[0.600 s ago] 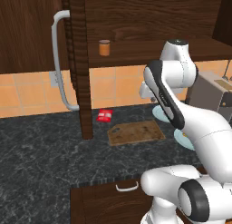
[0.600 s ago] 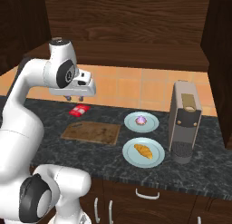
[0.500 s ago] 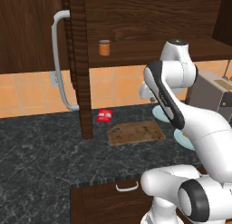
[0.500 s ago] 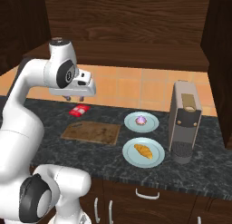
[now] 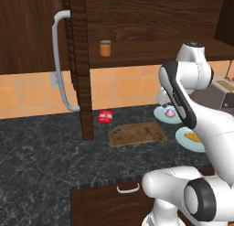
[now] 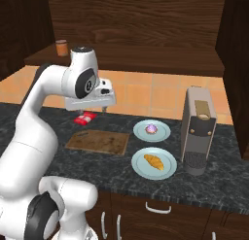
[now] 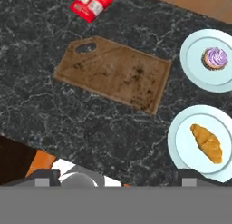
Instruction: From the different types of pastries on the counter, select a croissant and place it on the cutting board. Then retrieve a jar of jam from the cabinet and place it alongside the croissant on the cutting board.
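Note:
The croissant (image 7: pixel 207 142) (image 6: pixel 154 162), golden and elongated, lies on a pale-blue plate (image 7: pixel 181 141) right of the cutting board (image 7: pixel 113 73) (image 6: pixel 98 142) (image 5: pixel 137 133). A purple-topped pastry (image 7: pixel 215 58) (image 6: pixel 151 129) sits on the farther plate. My gripper (image 6: pixel 89 109) (image 7: pixel 120 178) hangs high above the black counter (image 7: pixel 90 132), near the board's left end, open and holding nothing. The jar of jam (image 5: pixel 105 48) (image 6: pixel 62 47) stands on the shelf of the cabinet (image 5: pixel 137 19), whose door (image 5: pixel 77 65) is swung open.
A flat red packet (image 7: pixel 92 3) (image 6: pixel 85 118) lies behind the board by the tiled wall. A grey coffee machine (image 6: pixel 198 129) stands right of the plates. The open door's curved handle (image 5: pixel 59 60) juts out at the left. Drawers (image 5: pixel 128 188) sit below the counter's front edge.
The hand has drifted slightly to the right above the counter. Its jaws stay open, and nothing on the counter has moved.

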